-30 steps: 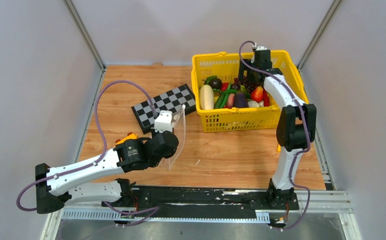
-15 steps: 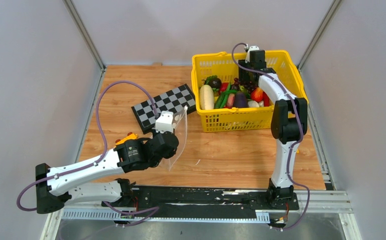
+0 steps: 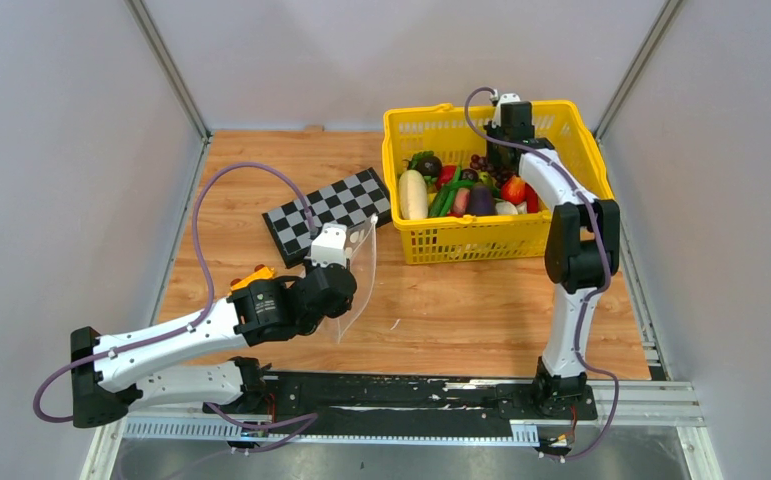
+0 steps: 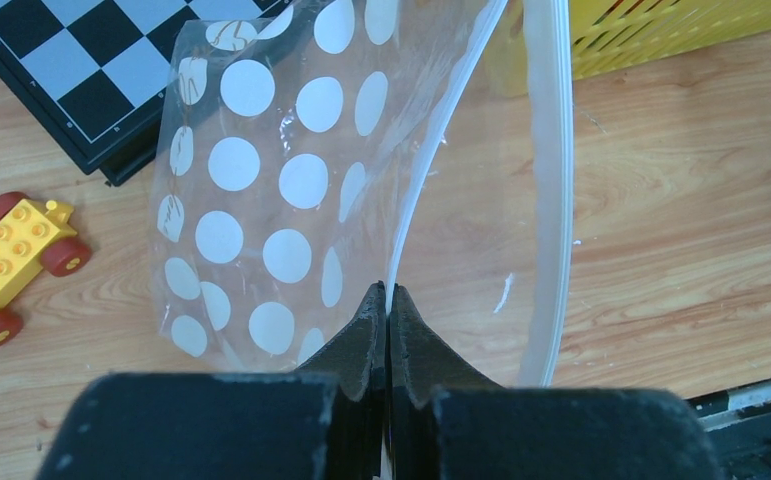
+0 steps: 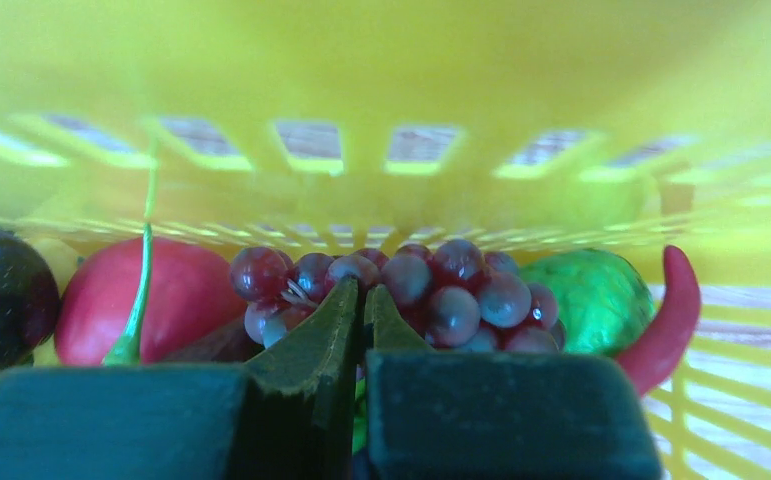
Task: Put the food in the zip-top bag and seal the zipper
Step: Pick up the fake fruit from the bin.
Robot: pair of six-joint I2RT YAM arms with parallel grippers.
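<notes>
The zip-top bag [image 4: 261, 180], clear with white dots, hangs upright over the wood, and my left gripper [image 4: 388, 290] is shut on its mouth edge. The zipper [image 4: 559, 200] curves up on the right side, the mouth standing open. In the top view the bag [image 3: 359, 270] is near the table's middle. The food lies in the yellow basket [image 3: 481, 240]: a cream-white vegetable [image 3: 413, 193], a red fruit [image 5: 181, 295] and a purple grape bunch [image 5: 461, 290]. My right gripper [image 5: 363, 288] is down inside the basket, its jaws closed with the tips pressed into the bunch's near side.
A black-and-white checkerboard [image 3: 326, 212] lies left of the basket, just behind the bag. A yellow toy car [image 4: 11, 265] sits on the wood by the left arm. A green fruit [image 5: 581, 295] and a red chili [image 5: 666, 320] lie right of the grapes. Grey walls enclose the table.
The right gripper has sunk deeper into the basket and gone from wide open to shut at the grapes. The left arm and bag have not moved.
</notes>
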